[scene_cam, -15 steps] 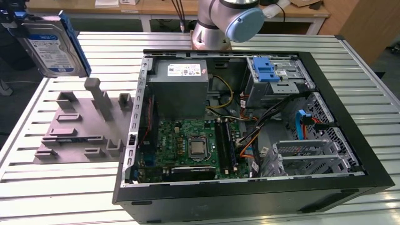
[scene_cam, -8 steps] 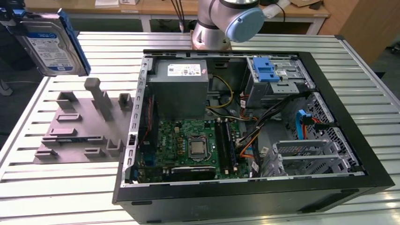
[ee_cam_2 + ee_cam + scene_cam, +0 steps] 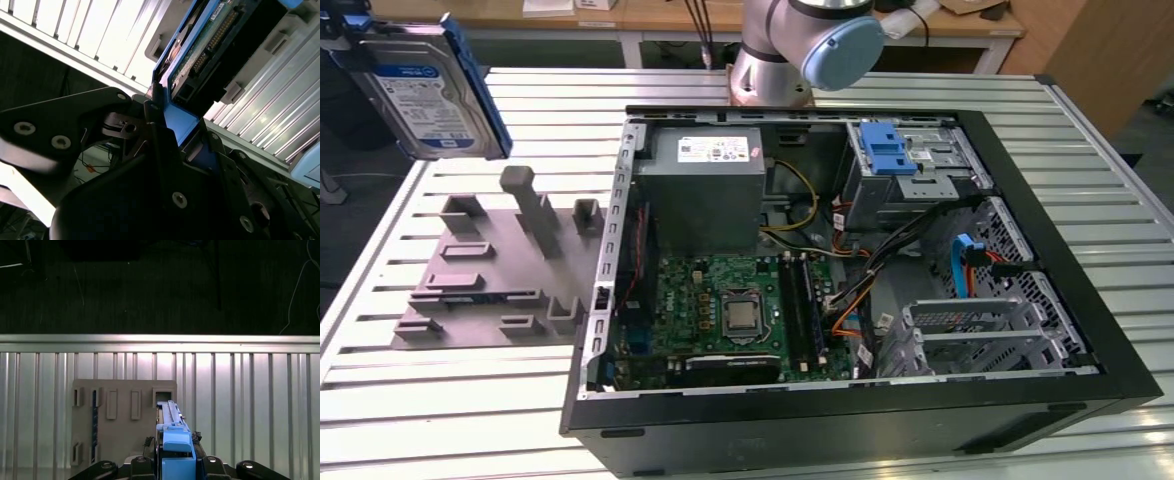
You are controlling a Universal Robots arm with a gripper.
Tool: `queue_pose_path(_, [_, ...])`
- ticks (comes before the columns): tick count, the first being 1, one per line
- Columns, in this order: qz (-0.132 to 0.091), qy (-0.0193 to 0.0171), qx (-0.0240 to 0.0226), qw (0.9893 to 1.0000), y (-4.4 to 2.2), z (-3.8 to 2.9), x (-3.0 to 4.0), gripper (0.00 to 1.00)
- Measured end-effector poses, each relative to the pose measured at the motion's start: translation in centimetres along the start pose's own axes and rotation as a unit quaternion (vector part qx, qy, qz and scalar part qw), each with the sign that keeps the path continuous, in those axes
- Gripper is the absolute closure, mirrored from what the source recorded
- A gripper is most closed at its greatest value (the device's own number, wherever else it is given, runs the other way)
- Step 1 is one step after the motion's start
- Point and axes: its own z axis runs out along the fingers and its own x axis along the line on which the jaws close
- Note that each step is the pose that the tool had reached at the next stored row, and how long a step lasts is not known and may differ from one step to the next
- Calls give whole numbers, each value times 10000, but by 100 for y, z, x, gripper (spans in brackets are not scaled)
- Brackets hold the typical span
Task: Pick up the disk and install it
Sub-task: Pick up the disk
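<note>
A ribbed metal surface [image 3: 454,400] carries an open computer case [image 3: 1067,300], lying on its side with its boards and cables showing, and a grey slotted holder [image 3: 494,270] at about nine o'clock from the case. The disk [image 3: 427,90] hangs in the air at about ten o'clock in the exterior view, above the holder, clear of the surface and well apart from the case, its label facing the camera. In the first wrist view the pincer [image 3: 176,460] is clamped on the disk's blue frame, dark fingers [image 3: 142,462] pressing on either side, and the grey holder lies directly below. By my reading the pickup is done: the disk is out of the holder and firmly gripped. The installing is not yet done, since the disk sits nowhere near the case's drive bay.
</note>
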Motion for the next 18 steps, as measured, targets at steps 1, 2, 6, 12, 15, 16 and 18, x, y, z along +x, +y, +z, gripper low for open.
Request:
queue_pose_path(1, [0,0,0,10000,0,-5,0,64])
queue_pose_path(2, [0,0,0,10000,0,-11,0,64])
queue_pose_path(6, [0,0,0,10000,1,-34,-1,64])
queue_pose_path(12, [0,0,0,10000,2,-64,-1,64])
queue_pose_path(15, [0,0,0,10000,2,-79,-1,64])
queue_pose_path(16, [0,0,0,10000,2,-85,-2,64])
queue_pose_path(18, [0,0,0,10000,3,-97,-2,64])
